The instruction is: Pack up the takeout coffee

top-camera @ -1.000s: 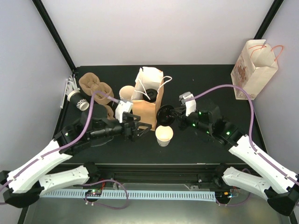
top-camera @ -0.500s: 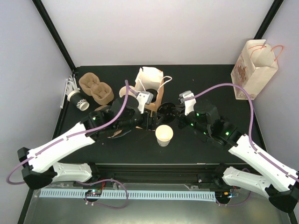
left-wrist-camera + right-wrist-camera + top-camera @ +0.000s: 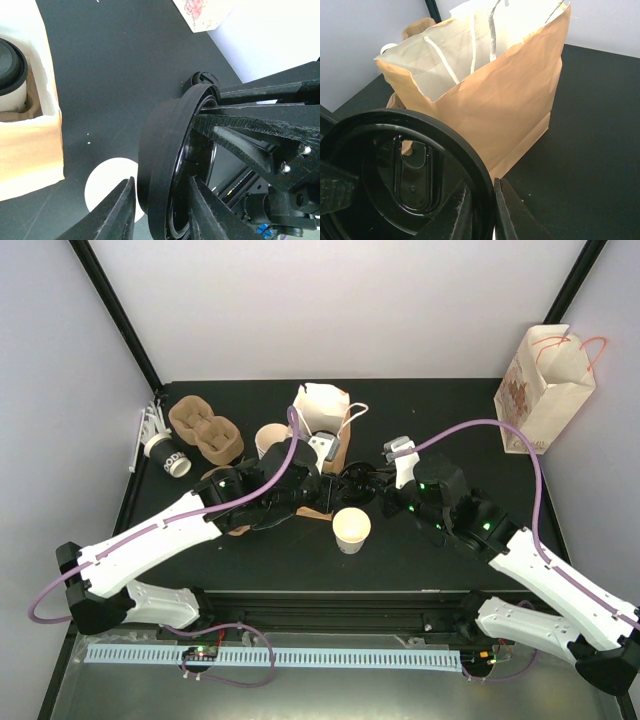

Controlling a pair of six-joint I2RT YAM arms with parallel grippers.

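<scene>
Open cup (image 3: 351, 528): nearest us, upright and lidless at 6 o'clock of mid-table (image 3: 450, 420), just short of the grippers.
Lid (image 3: 375, 165): black, up on edge right over mid-table, caught between both arms!
Right gripper (image 3: 481, 187): in from 3 o'clock, fingers pinching the lid's rim.
Left gripper (image 3: 161, 182): in from 9 o'clock, a finger on either face of that same rim; whether they bite or only straddle it, I can't tell.
Bag (image 3: 510, 95): brown paper, upright with its mouth open, just past the lid at 12 o'clock.
Bagged cup (image 3: 9, 70): lidded, standing inside the bag.
Second cup (image 3: 270, 437): lidless, just beside the bag at its 9 o'clock.
Lying cup (image 3: 168, 456): lidded, on its side by the table's 9 o'clock edge.
Carriers (image 3: 205, 430): brown pulp, at 10 o'clock, just beyond the lying cup.
Printed bag (image 3: 545, 380): upright, far right at 2 o'clock.
</scene>
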